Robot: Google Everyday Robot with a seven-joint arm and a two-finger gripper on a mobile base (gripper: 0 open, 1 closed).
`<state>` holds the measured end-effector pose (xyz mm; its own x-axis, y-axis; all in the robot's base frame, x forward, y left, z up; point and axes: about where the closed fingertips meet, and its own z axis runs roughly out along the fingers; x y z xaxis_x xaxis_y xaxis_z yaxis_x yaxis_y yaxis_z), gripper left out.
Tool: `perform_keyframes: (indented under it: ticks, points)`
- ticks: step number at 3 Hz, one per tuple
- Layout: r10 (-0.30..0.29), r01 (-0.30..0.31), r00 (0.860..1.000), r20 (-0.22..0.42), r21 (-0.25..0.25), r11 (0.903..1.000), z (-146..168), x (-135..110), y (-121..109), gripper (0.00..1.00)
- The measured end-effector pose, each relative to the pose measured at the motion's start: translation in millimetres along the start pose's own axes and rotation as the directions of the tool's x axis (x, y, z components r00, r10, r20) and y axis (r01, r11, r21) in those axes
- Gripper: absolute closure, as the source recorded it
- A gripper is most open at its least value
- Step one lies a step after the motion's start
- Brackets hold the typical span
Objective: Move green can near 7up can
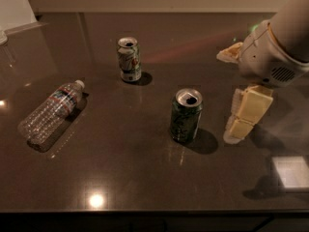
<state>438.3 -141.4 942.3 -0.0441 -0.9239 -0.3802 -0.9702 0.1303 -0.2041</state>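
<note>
The green can (186,116) stands upright near the middle of the dark tabletop (145,178), its silver top open and facing up, and its shadow falls to the right. Nothing touches it. Just beside it on the right, with a clear gap between them, hangs the end effector (240,124). Its cream-coloured parts point down toward the tabletop at about the can's height. It is spread wide open; it is not holding either can. Above it, the robot's white arm (280,42) runs up and off at the top right corner.

The 7up can (129,59) stands upright farther back and to the left, well apart from the green can, with bare tabletop between the two. Farther left again, a clear plastic water bottle (52,111) lies on its side, its white cap toward the 7up can and its base toward the near left. A round glint of light (96,200) shows on the glossy surface near the front edge.
</note>
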Motion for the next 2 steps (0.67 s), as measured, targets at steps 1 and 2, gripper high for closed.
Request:
perform_keyframes:
  ticks: [1, 2]
  points:
    - [-0.022, 0.024, 0.998, 0.066, -0.043, 0.9988, 31, -23, 9, 0.00]
    - [-0.014, 0.023, 0.993, 0.120, -0.074, 0.9970, 53, -39, 11, 0.00]
